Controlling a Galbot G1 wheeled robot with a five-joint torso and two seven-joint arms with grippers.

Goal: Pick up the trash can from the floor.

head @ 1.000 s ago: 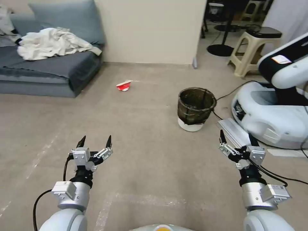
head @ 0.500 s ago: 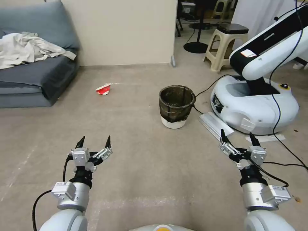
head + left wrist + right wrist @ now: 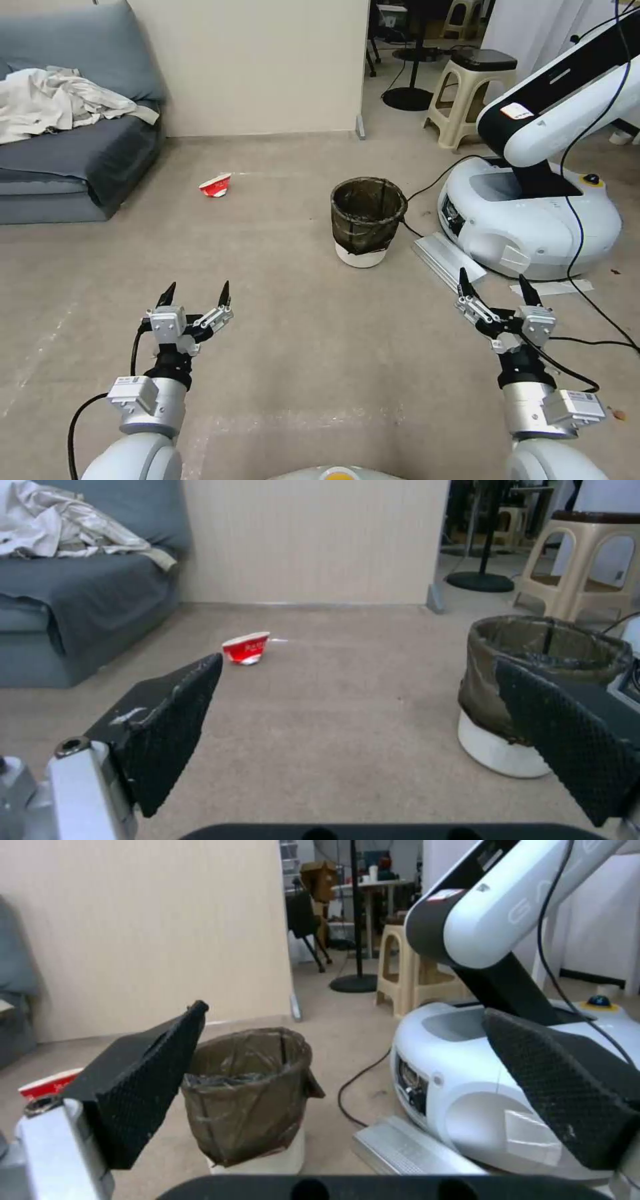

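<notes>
On the floor (image 3: pixel 287 313), a flat beige-grey carpet with faint pale tape marks, the trash can (image 3: pixel 366 222) stands upright: a small round white plastic bin whose crinkled, dark brownish translucent bag is folded over the rim and hangs down most of the wall, leaving a smooth white band at the base. Just beside it lies a ribbed silver rail (image 3: pixel 448 260) against the rounded glossy white base of another robot (image 3: pixel 533 223), with black cables trailing around. A crushed red-and-white paper cup (image 3: pixel 215 186) lies well apart, toward the grey sofa (image 3: pixel 73 160). Behind stands a beige plastic stool (image 3: pixel 470 93). The left gripper (image 3: pixel 195 294) and right gripper (image 3: pixel 493 283) hover above the carpet nearer the robot, each spread wide and holding nothing, their black pads finely cross-hatched.
</notes>
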